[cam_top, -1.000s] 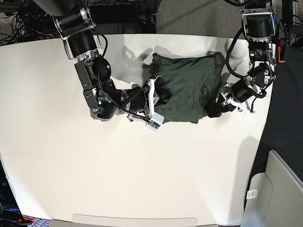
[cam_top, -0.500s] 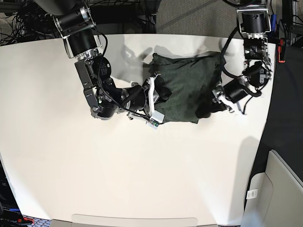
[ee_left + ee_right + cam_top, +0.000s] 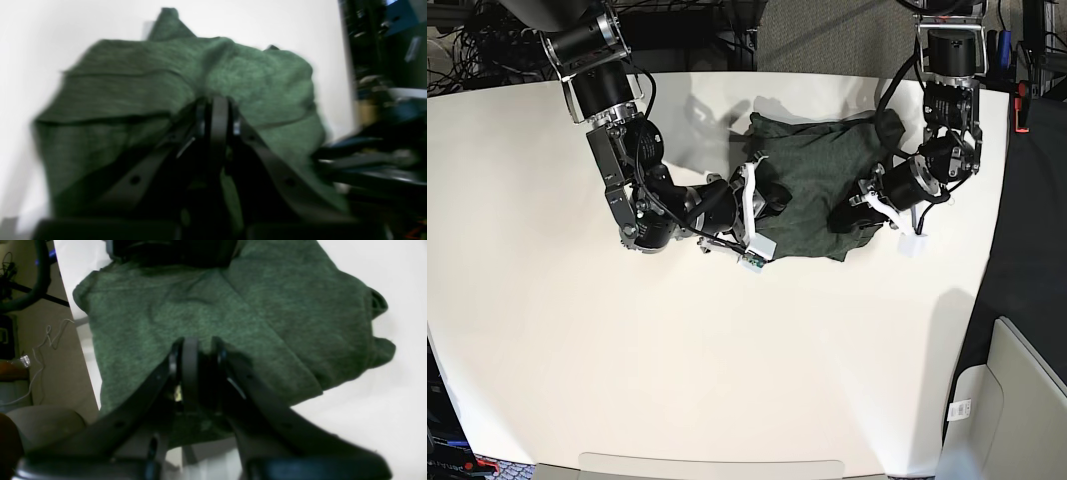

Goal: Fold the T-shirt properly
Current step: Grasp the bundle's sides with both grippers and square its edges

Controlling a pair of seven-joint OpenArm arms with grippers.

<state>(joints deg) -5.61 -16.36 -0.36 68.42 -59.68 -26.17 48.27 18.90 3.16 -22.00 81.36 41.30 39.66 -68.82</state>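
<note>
White tabletop [image 3: 727, 340] fills most of the base view, with dark cabling and grey floor seen past its far edge; the left claw [image 3: 216, 110] is seen with its fingers pressed together, and green cloth is bunched right at the tips, so a pinch of fabric appears to be held; in the base view that left claw [image 3: 845, 217] is laid over the near right edge of the T-shirt [image 3: 812, 185]; the right claw [image 3: 196, 350] is likewise closed down, its fingers nearly meeting on a fold of the cloth; in the base view the right claw [image 3: 767, 200] is pressed against the shirt's left side; the T-shirt, dark olive green and heathered, is gathered into a compact, roughly folded bundle between the two claws, towards the far right part of the tabletop; layered folds and a small protruding corner are shown in the right wrist view; the left wrist picture is blurred.
</note>
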